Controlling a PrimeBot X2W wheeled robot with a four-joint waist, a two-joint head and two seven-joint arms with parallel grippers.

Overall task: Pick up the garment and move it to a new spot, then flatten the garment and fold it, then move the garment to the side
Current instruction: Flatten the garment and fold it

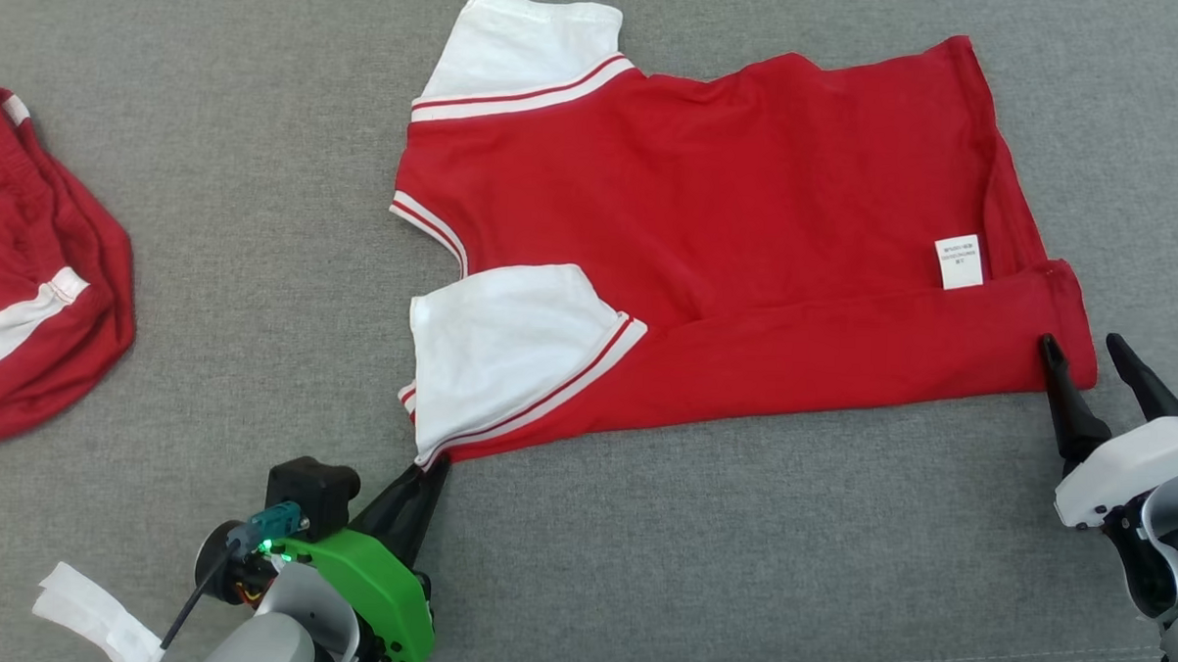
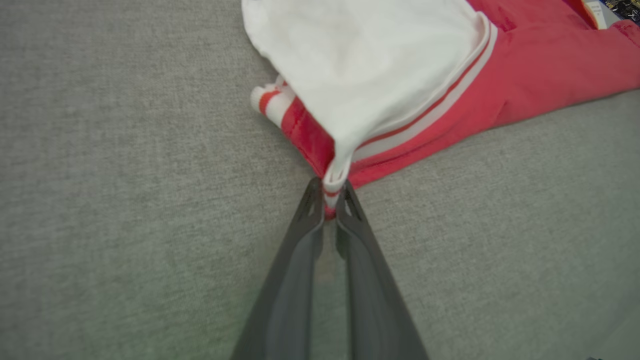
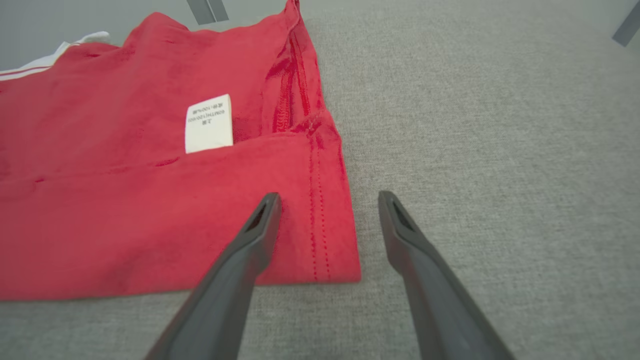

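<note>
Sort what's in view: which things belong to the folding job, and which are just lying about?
In the job: red shirt; left hand, shut on its sleeve corner; right hand, open at its hem corner.
Lying about: second red garment, far left; white strip.

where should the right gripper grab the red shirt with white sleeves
Grip the folded hem corner of the red shirt with white sleeves, coming in from its near edge. It lies flat and doubled, its edge between the fingers of the open right gripper; the left gripper pinches the sleeve corner.
</note>
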